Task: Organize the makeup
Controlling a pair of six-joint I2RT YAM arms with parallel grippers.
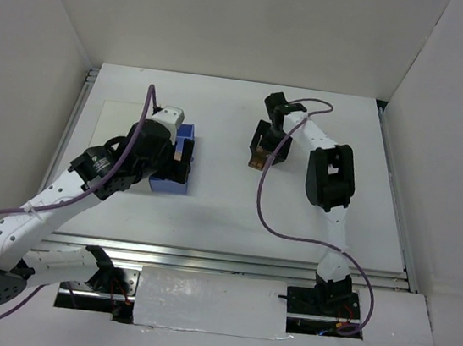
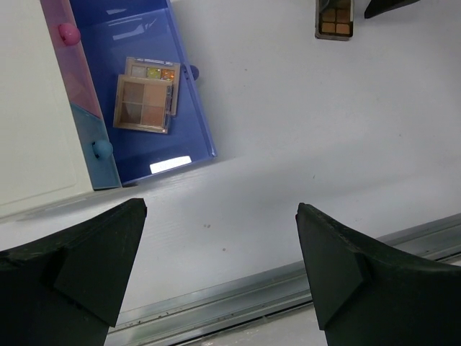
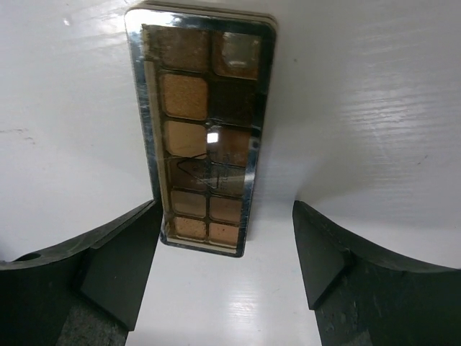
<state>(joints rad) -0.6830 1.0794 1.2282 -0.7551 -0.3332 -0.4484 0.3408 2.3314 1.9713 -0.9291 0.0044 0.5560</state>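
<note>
A long brown eyeshadow palette (image 3: 205,130) lies flat on the white table, its near end between the fingers of my open right gripper (image 3: 225,252), close to the left finger (image 3: 115,259). It also shows in the top view (image 1: 256,161) under my right gripper (image 1: 263,143), and in the left wrist view (image 2: 333,18). Two small palettes lie stacked in the open blue drawer (image 2: 155,29): a peach one (image 2: 142,104) on a multicoloured one (image 2: 153,71). My left gripper (image 2: 220,267) is open and empty above bare table, near the drawer (image 1: 185,146).
The white box (image 2: 29,108) stands left of the open drawer, which has a pink knob (image 2: 68,32) and a blue knob (image 2: 102,149). A metal rail (image 2: 274,295) runs along the table's near edge. White walls enclose the table.
</note>
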